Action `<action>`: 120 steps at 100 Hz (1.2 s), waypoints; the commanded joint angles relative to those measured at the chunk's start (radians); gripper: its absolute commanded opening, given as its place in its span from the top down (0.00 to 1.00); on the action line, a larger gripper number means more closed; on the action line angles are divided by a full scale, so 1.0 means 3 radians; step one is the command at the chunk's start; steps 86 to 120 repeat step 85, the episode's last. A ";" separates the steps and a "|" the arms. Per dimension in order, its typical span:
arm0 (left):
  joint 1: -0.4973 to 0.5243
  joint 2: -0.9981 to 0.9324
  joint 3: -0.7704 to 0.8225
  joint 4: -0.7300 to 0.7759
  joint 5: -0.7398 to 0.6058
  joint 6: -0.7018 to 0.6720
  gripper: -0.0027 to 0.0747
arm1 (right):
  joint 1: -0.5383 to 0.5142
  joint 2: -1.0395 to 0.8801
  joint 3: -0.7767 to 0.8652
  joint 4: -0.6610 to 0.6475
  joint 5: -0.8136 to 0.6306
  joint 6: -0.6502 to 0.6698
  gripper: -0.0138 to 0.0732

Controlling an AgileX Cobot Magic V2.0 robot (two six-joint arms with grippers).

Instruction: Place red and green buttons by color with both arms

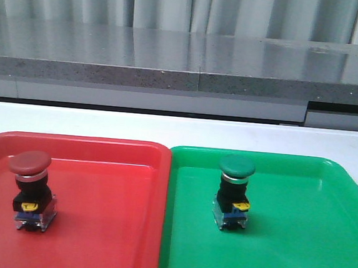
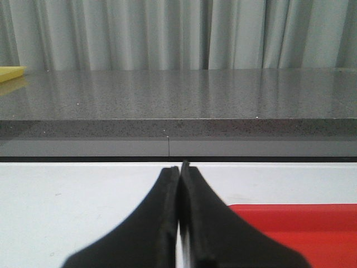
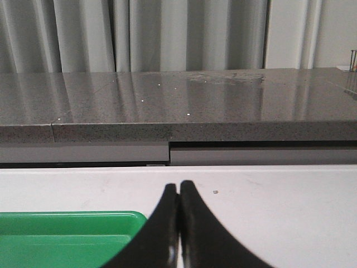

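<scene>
- The red button with a dark red mushroom cap [image 1: 30, 163] stands up straight inside the big flat red plastic tray [image 1: 114, 229], near the tray's left side.
- Its cap is on top, then a black body, then a clear-blue base at the bottom. Its long way runs up and down.
- Its small yellow tab [image 1: 29, 207] faces the front camera.
- The green button with a green mushroom cap [image 1: 237, 167] stands up straight too, inside the big flat green plastic tray [image 1: 307, 245], nearer that tray's left side.
- Its yellow tab [image 1: 242, 206] sticks out to the front and a bit to the right.
- The two trays lie side by side on the white table [image 1: 179, 129], edges touching, red on the left.
- I cannot read any words or labels on the buttons or trays.
- The left black gripper [image 2: 179, 170] has its two fingers pressed together with nothing between them. It is over the white table, beside a corner of the red tray.
- The right black gripper [image 3: 178, 187] is closed the same way and holds nothing. It is beside a corner of the green tray.
- A long grey speckled counter [image 1: 185, 59] sits behind the table, with pale curtains [image 1: 177, 5] behind it.
</scene>
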 commanded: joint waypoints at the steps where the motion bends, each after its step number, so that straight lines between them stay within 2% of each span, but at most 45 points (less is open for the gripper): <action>1: 0.0009 -0.0104 0.0038 0.0000 -0.0246 -0.0034 0.99 | -0.0003 -0.0077 -0.0063 -0.0044 -0.0296 -0.0093 0.91; 120: 0.0009 -0.0104 0.0038 0.0000 -0.0246 -0.0034 0.99 | -0.0003 -0.0077 -0.0063 -0.0044 -0.0286 -0.0179 0.91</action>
